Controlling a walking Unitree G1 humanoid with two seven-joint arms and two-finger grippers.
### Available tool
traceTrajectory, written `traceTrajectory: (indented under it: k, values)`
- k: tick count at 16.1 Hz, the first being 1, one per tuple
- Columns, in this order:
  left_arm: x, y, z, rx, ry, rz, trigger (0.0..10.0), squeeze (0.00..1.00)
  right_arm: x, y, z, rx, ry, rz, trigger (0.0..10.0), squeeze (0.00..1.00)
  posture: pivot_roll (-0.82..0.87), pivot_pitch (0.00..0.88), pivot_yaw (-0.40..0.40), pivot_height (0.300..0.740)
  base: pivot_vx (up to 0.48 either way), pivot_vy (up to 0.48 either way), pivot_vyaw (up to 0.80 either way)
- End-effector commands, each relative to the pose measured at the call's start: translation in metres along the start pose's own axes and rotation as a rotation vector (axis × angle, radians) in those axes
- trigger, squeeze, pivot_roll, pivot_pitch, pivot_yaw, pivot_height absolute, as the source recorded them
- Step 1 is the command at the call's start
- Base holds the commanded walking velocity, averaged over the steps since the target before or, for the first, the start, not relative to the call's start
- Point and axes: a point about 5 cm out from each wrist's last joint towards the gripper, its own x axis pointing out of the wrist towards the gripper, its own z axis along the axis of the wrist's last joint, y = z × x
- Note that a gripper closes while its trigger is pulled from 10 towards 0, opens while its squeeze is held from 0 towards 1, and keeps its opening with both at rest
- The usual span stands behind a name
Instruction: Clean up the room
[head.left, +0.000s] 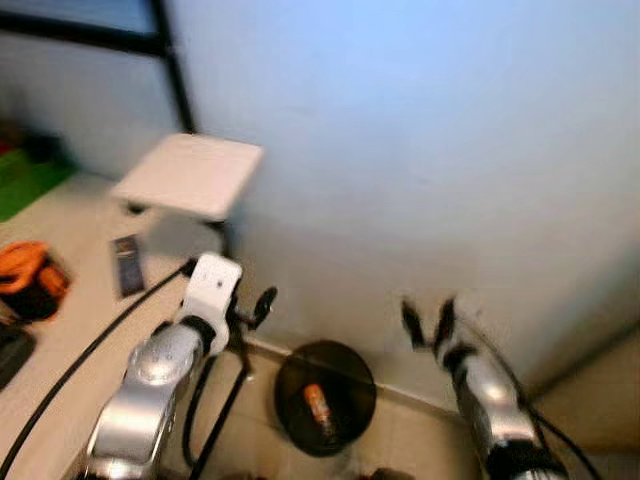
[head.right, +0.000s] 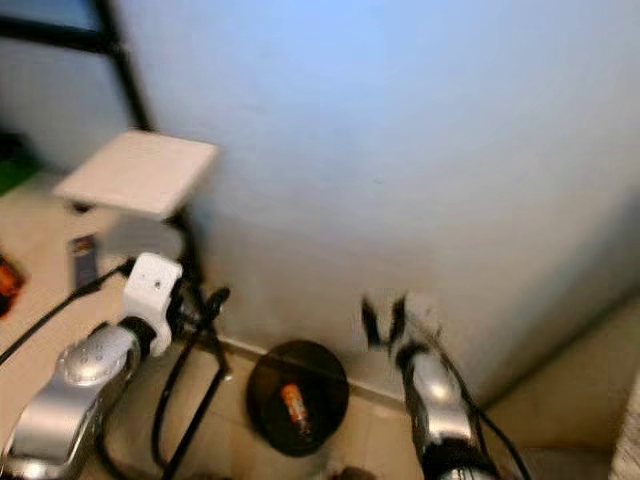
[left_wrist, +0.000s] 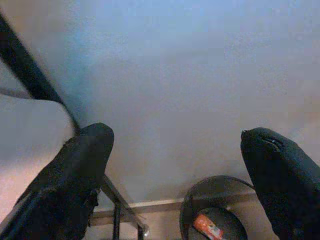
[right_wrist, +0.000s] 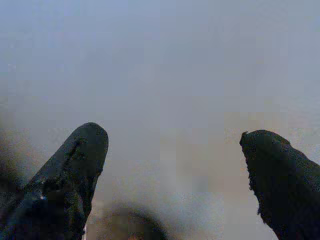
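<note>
Hovering on either side of the round black bin (head.left: 325, 395), both claws are spread wide and empty; left gripper (head.left: 250, 312) sits nearer it than right gripper (head.left: 428, 325).

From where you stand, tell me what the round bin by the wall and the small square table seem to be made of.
The bin looks like black plastic or painted metal: a dark, dull, thin rim. The blur leaves it open. An orange item lies inside.

The table has a pale, matte square top, possibly laminate or painted wood, on thin black legs that look like metal tube.
</note>
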Motion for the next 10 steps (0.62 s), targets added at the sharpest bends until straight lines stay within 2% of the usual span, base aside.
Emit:
traceTrajectory:
  k: [1, 2, 4, 6, 7, 10]
  values:
    - [-0.003, 0.002, 0.004, 0.013, -0.015, 0.026, 10.0, 0.00, 0.001, 0.001, 0.018, 0.026, -0.060, -0.012, 10.0, 1.00, -0.01, 0.000, -0.011, 0.740, 0.000, 0.000, -0.80]
    - [-0.007, 0.003, 0.002, 0.022, -0.008, 0.039, 10.0, 0.00, 0.000, 0.012, 0.034, 0.032, -0.126, 0.028, 10.0, 1.00, 0.00, 0.000, -0.016, 0.740, 0.000, 0.000, -0.80]
    - [-0.008, 0.005, 0.001, 0.037, -0.003, 0.039, 10.0, 0.00, -0.006, 0.025, 0.045, 0.033, -0.175, 0.059, 10.0, 1.00, 0.01, 0.000, -0.013, 0.740, 0.000, 0.000, -0.80]
    - [-0.010, 0.007, 0.003, 0.046, -0.012, 0.049, 10.0, 0.00, -0.017, 0.043, 0.049, 0.043, -0.173, 0.114, 10.0, 1.00, 0.01, 0.000, -0.010, 0.740, 0.000, 0.000, -0.80]
    - [-0.010, 0.008, 0.003, 0.040, -0.014, 0.067, 10.0, 0.00, -0.021, 0.048, 0.049, 0.052, -0.156, 0.120, 10.0, 1.00, 0.02, 0.000, -0.014, 0.740, 0.000, 0.000, -0.80]
    - [-0.010, 0.009, 0.005, 0.042, -0.019, 0.084, 10.0, 0.00, -0.026, 0.047, 0.049, 0.049, -0.136, 0.120, 10.0, 1.00, 0.02, 0.000, -0.008, 0.740, 0.000, 0.000, -0.80]
